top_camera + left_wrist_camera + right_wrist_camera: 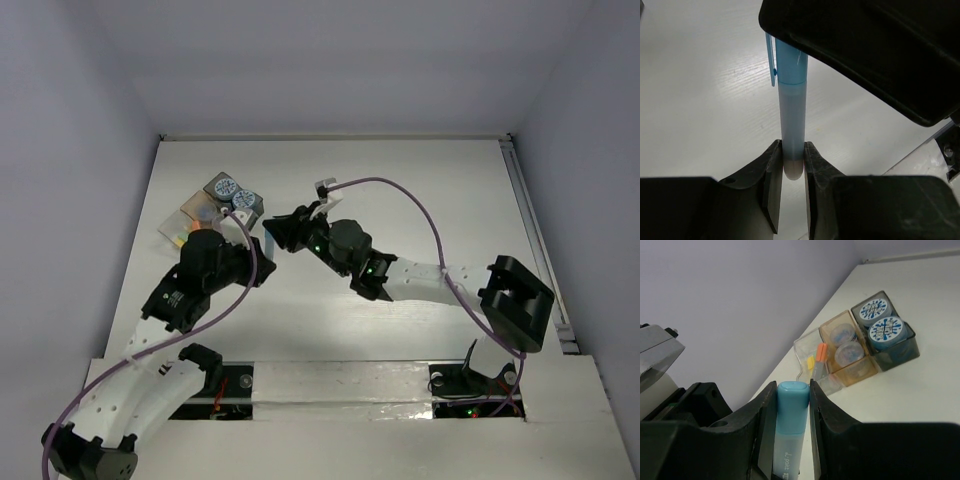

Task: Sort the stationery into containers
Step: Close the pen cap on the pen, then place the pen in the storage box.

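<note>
The blue pen (791, 120) hangs off the table (400, 180), gripped at both ends. In the left wrist view it runs straight up the middle of the frame. Its pale barrel end is pinched between the fingers of the left gripper (792, 147) at lower centre, and its clipped cap goes under the black body of the other gripper at the top. In the right wrist view the cap's flat end shows at lower centre, clamped between the two fingers of the right gripper (792, 390). So each gripper is clenched on the pen.

In the top view the two grippers meet left of centre, just below and to the right of the containers, which sit in the upper left part of the table.

The right wrist view shows those containers at right of centre, side by side and touching:
- A grey box (900, 352) sits furthest right and holds two round blue-patterned tubs (886, 331).
- A tan tray (860, 374) sits next to it, with two translucent cups (849, 352) inside.
- A clear tray (802, 347) sits on the left, holding an orange pen (820, 357) and a yellow piece (811, 362) beside it — too small to make out further.

Behind them a pale purple wall (740, 300) fills the upper left of that frame.
</note>
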Controlling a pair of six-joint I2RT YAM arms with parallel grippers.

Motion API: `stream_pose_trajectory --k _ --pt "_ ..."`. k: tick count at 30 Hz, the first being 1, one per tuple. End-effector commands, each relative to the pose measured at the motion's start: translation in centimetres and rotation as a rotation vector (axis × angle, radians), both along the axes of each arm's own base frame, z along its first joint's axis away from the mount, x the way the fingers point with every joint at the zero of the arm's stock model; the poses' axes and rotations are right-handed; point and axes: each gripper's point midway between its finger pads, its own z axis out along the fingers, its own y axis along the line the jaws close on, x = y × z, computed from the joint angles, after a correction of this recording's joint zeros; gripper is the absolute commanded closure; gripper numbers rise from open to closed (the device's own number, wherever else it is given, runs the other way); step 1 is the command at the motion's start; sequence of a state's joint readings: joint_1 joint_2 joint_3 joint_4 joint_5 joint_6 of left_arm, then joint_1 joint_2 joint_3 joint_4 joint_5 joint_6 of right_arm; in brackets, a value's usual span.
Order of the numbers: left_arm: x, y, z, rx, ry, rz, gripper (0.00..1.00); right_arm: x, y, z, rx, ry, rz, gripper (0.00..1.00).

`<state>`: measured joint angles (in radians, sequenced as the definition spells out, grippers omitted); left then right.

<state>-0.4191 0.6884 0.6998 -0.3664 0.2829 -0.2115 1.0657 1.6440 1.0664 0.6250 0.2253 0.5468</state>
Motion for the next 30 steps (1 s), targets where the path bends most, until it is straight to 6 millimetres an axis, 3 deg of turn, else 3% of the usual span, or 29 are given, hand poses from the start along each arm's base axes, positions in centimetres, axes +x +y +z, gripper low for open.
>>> stream_pose_trajectory --k 1,3,7,13,15,16,17,18,20,21,23,24,26,30 --pt "4.6 0.8 12.8 -0.164 -0.436 0.135 1.00 -9.1 1.2 -14.4 -0.315 0.249 0.287 1.00" --pt "4.8 0.6 12.7 -0.165 -0.430 0.134 1.00 -10.0 1.5 -15.7 -0.339 0.258 0.304 1.00" --pt "5.4 0.7 13.3 -0.159 -0.431 0.151 1.00 -11.1 2.1 -16.2 -0.332 0.267 0.313 1.00" --pt "6.3 0.2 14.7 -0.196 -0.443 0.157 1.00 -10.6 1.2 -16.3 -0.304 0.300 0.250 1.00" --pt "6.6 0.0 14.4 -0.210 -0.428 0.160 1.00 -9.0 0.1 -14.0 -0.255 0.289 0.173 0.97" --pt "6.7 -0.1 14.1 -0.217 -0.417 0.161 1.00 -7.8 -0.7 -12.9 -0.233 0.274 0.114 0.87" --pt "6.8 -0.2 13.5 -0.225 -0.402 0.163 1.00 -6.5 -1.7 -9.7 -0.171 0.240 0.075 0.76" --pt "6.9 -0.4 12.9 -0.239 -0.376 0.169 1.00 -5.6 -2.6 -8.6 -0.171 0.217 0.044 0.53" --pt "7.2 -0.4 11.4 -0.243 -0.337 0.187 1.00 -4.1 -4.1 -5.0 -0.130 0.157 -0.004 0.39" --pt "7.6 -0.2 10.7 -0.242 -0.312 0.216 1.00 -3.4 -5.7 -1.7 -0.092 0.100 -0.036 0.28" --pt "8.0 -0.1 9.7 -0.245 -0.281 0.242 1.00 -3.1 -7.5 0.7 -0.079 0.052 -0.076 0.16" --pt "8.3 -0.1 9.2 -0.246 -0.264 0.256 1.00 -3.0 -9.0 2.9 -0.053 0.015 -0.097 0.16" --pt "8.6 0.1 8.6 -0.264 -0.243 0.291 1.00 -3.2 -10.6 3.9 -0.055 -0.004 -0.114 0.14" --pt "9.4 2.0 7.6 -0.257 -0.210 0.430 1.00 -3.5 -14.0 3.7 -0.089 -0.034 -0.175 0.17"
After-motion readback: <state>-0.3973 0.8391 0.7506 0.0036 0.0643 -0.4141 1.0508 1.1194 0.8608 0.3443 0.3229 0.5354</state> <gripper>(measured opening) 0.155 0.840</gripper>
